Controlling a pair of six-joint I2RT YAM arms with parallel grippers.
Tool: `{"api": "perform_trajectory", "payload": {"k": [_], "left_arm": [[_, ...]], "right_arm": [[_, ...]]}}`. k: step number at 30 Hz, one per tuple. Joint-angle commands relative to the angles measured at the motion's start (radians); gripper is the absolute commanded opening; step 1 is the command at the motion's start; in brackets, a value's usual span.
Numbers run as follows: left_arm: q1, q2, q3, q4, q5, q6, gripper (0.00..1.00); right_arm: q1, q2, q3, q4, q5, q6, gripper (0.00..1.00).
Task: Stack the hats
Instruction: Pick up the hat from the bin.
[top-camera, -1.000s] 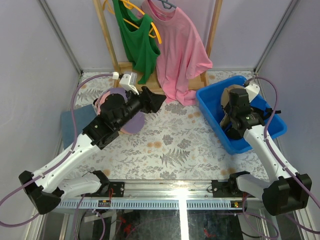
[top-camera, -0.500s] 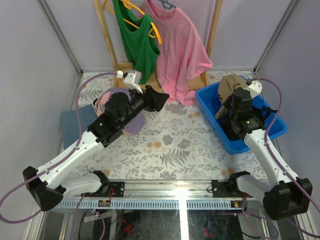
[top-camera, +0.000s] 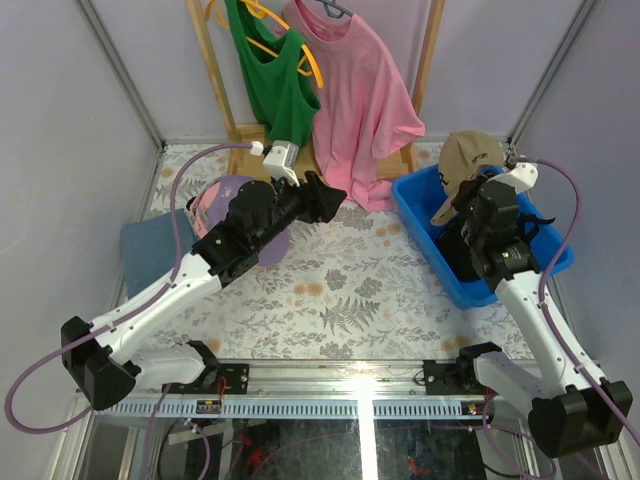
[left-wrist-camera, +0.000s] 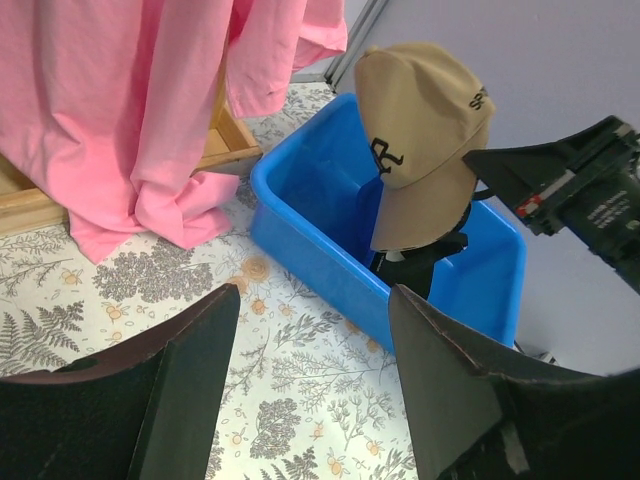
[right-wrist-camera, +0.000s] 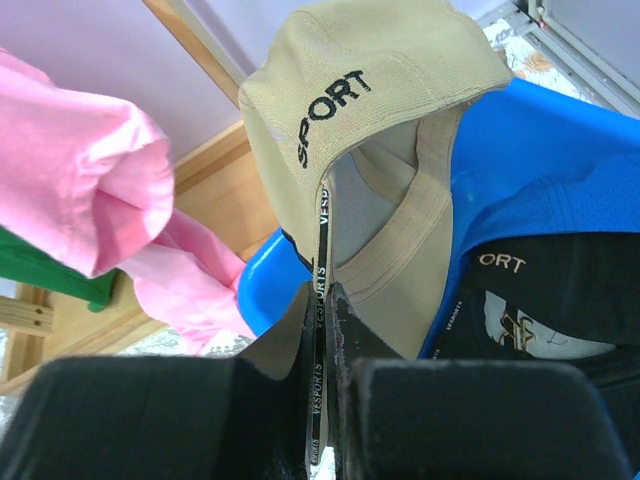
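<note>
Top view, right: the right gripper (top-camera: 470, 192) is pinched tight on the tan cap (top-camera: 468, 158), which hangs over the blue bin (top-camera: 420, 215).
Top view, left: the pink cap (top-camera: 207, 203) and lavender cap (top-camera: 265, 250) sit together under the left arm. The left gripper (top-camera: 325, 200) is beyond them.
Left wrist: jaws partway open, nothing in them.
Right wrist: jaws clamped on the tan cap's edge tape, black cap (right-wrist-camera: 520, 300) down in the bin.
Progress: maybe halfway I'd say, tan and black aren't on the pile yet.

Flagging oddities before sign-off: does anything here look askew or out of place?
Only the tan cap: it dangles tilted above the bin, pinched by a thin edge in the right gripper. Nothing spilled or damaged.
</note>
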Motion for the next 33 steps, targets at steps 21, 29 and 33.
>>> {"api": "perform_trajectory", "payload": {"k": [21,29,33], "left_arm": [[-0.011,-0.07,-0.003,0.076,0.121,-0.069,0.65],[-0.012,-0.109,-0.002,0.063,0.262,-0.11,0.72],[-0.011,-0.124,-0.014,0.079,0.312,-0.137,0.77]], "right_arm": [[-0.007,-0.325,0.082,-0.005,-0.357,0.184,0.0],[-0.007,-0.385,0.148,0.053,-0.557,0.311,0.0],[-0.007,-0.393,0.159,0.122,-0.638,0.398,0.0]]}}
